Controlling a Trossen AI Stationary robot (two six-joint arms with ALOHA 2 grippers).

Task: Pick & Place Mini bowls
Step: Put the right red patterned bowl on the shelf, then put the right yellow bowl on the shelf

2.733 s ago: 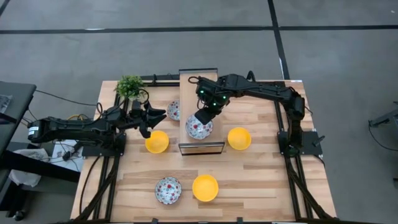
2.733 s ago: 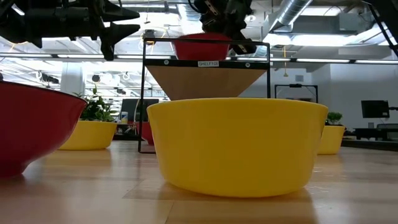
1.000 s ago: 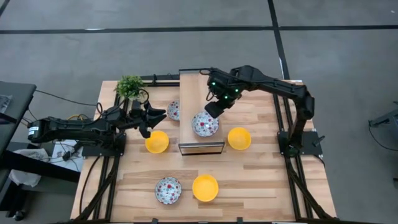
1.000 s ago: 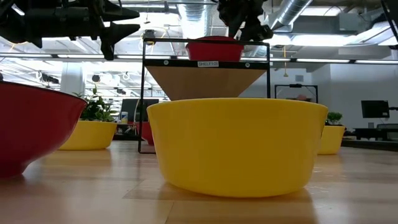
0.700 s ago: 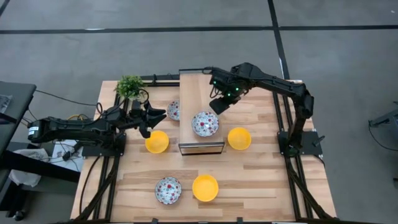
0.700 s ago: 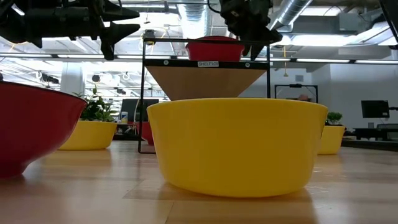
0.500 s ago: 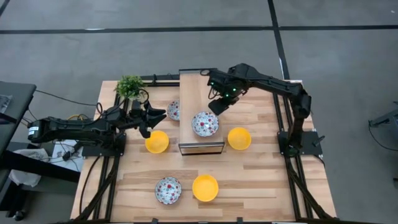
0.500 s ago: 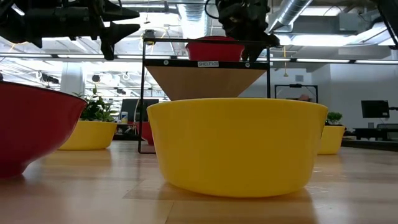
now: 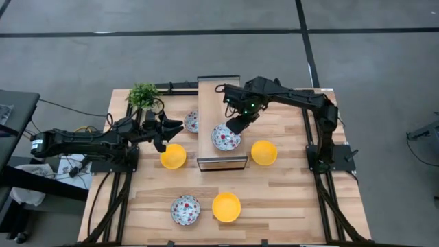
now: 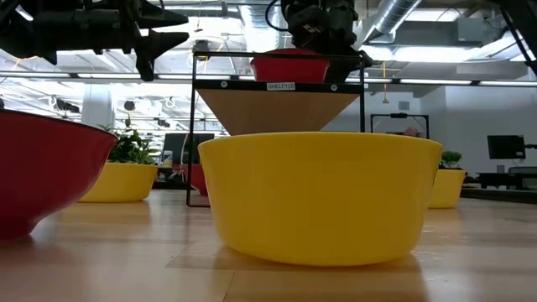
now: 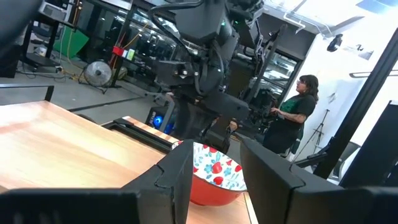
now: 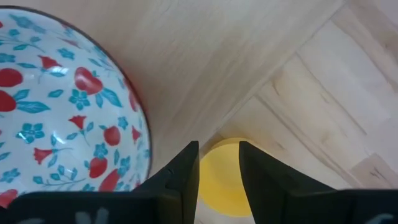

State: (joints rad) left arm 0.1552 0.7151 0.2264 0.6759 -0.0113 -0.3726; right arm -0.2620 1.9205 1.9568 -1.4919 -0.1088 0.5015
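Observation:
A floral mini bowl (image 9: 226, 137) sits upright on the raised wooden shelf (image 9: 218, 96); in the low view it is the bowl (image 10: 285, 65) at the top. My right gripper (image 9: 236, 124) hovers open just past its far-right rim, touching nothing; its wrist view shows the gripper (image 12: 219, 165) beside the bowl's rim (image 12: 134, 118). My left gripper (image 9: 171, 127) waits open above the table's left, near a yellow bowl (image 9: 173, 156) and a second floral bowl (image 9: 192, 121). Another yellow bowl (image 9: 264, 152) stands right of the shelf. A floral bowl (image 9: 186, 209) and a yellow bowl (image 9: 226, 206) rest near the front.
A small potted plant (image 9: 143, 95) stands at the far left corner. The shelf's dark frame (image 10: 195, 126) rises mid-table. In the left wrist view a person (image 11: 292, 118) stands in the room beyond the table. Bare wood lies at the table's near right (image 9: 309, 206).
My right gripper drew a little away from the shelf bowl toward the far edge, then came back down beside its rim. The bowl shifted a little to the right on the shelf.

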